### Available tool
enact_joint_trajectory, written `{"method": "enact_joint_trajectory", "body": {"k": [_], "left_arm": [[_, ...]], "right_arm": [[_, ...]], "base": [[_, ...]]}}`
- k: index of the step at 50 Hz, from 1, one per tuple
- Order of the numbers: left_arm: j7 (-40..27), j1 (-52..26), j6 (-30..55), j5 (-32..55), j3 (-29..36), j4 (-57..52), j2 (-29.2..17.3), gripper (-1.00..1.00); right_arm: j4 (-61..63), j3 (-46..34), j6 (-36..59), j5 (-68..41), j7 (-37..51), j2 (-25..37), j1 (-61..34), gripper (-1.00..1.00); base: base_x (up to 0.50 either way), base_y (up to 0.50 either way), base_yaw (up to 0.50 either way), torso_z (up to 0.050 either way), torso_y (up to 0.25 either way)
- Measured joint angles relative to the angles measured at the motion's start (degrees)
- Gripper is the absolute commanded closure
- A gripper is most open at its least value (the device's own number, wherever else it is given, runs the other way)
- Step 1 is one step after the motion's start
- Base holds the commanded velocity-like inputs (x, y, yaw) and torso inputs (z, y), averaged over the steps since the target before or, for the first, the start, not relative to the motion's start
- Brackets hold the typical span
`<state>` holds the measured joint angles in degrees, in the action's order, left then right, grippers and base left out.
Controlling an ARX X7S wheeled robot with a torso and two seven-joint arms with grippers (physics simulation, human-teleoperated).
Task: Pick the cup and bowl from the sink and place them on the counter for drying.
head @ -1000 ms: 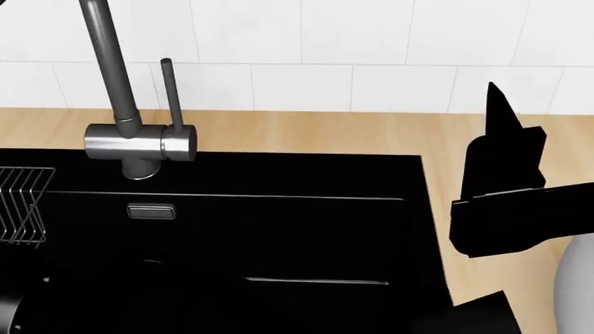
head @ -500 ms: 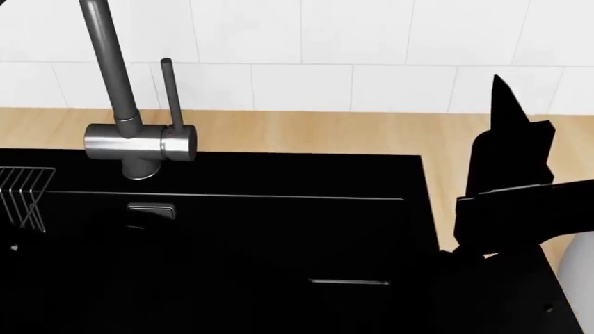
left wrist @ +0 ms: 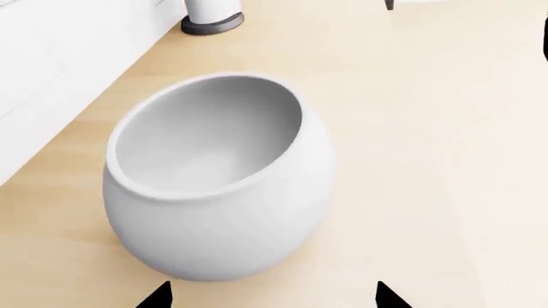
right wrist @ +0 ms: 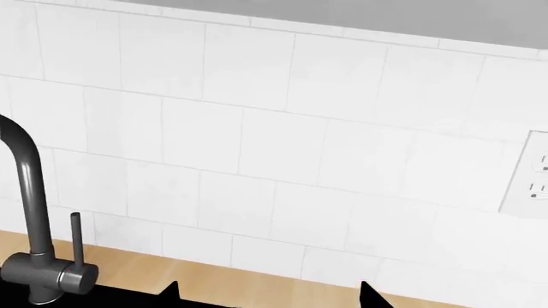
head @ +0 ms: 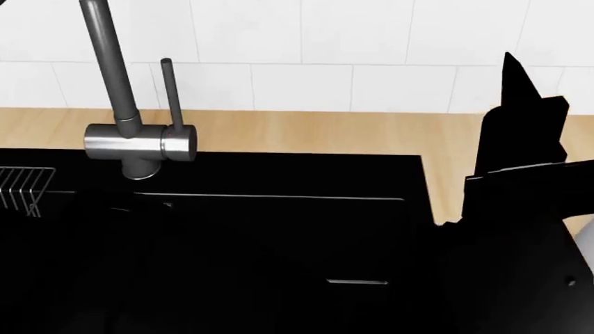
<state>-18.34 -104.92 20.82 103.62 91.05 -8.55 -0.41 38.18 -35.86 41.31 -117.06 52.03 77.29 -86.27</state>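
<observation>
1. Tiled wall: white, square tiles, rising behind the worktop; a white outlet plate is set in it at the edge of the right wrist view.

2. Table: light beige wood-grain worktop, running as a strip between the wall and the basin and down the basin's right side.

3. Sink: black rectangular basin set into the table, interior mostly in shadow; neither task item can be made out inside it in the head view.

4. Bowl: large, glossy white, round-bodied, mouth up and slightly tilted, standing on the table in the left wrist view, near the wall.

5. Faucet: grey metal, tall neck with a thin upright lever beside it, mounted at the sink's back edge.

6. Wire rack: only a corner shows, at the left edge of the head view.

7. Cup: only its pale lower part and dark base show, standing on the table beyond the bowl, apart from it.

8. Left gripper: two dark fingers set wide, tips just beside the bowl, holding nothing.

9. Right gripper: fingers spread wide, empty, facing the wall above the sink's back edge.
</observation>
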Motion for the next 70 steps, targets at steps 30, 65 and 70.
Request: {"method": "enact_joint_trajectory", "body": {"k": [30,65,70], "left_arm": [[-6.0,-0.5,-2.6,2.0,-1.5,-6.9,-12.2,-1.00],[-11.8,-1.9,-1.5,2.2,-2.4,-7.4,-33.4,-1.00],[-14.1,-2.0,-1.1,2.2,-2.1,-7.5,-35.6,-1.00]], "right_arm": [[-3.3,0.3,1.0,2.7,0.5,-1.0,-0.4,-1.00],[-3.6,1.8,6.0,-0.8,5.2,1.7,-4.1,-1.00],[-4.2,1.8,8.4,-3.1,7.2,1.5,-6.2,-1.00]], "base": [[0.00,0.00,0.00,0.000,0.000],[0.00,0.00,0.00,0.000,0.000],[0.00,0.00,0.00,0.000,0.000]]}}
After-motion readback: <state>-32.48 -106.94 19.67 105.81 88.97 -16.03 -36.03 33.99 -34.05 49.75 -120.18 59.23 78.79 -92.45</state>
